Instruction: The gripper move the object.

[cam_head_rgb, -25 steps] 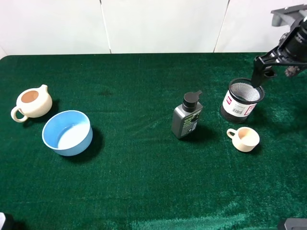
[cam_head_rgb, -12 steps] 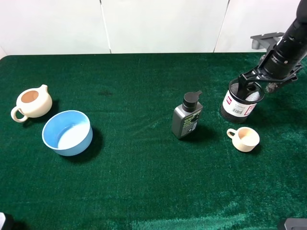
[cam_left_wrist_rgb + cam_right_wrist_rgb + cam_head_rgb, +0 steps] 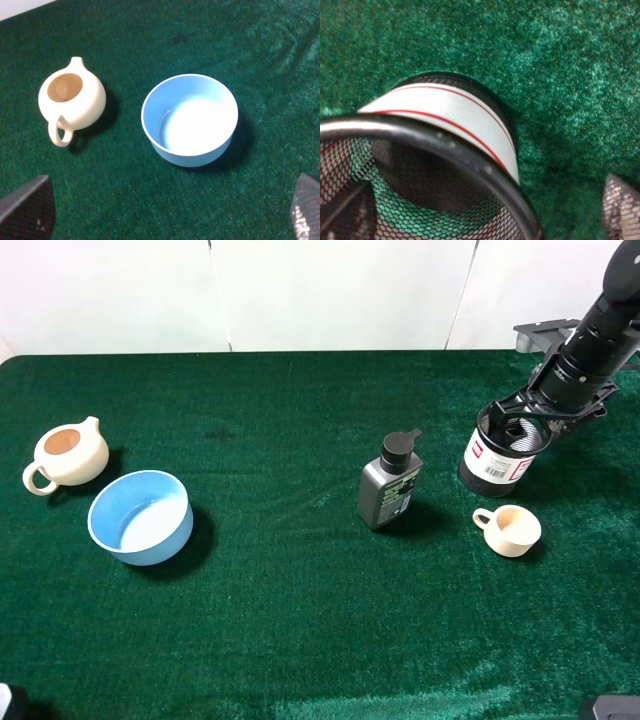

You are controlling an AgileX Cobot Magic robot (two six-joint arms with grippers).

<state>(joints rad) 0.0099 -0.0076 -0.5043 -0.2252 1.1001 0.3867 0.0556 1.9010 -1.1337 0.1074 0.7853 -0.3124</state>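
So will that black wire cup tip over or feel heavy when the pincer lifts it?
Probably light: the mesh cup is see-through wire and looks empty. It is likely stiff, since the wire holds a neat round shape. The right pincer straddles just one wall, so gripped there the cup might tilt a bit.

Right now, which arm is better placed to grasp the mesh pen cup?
Right: the right gripper is open astride the pen cup rim; the left gripper only faces the far-off blue bowl.
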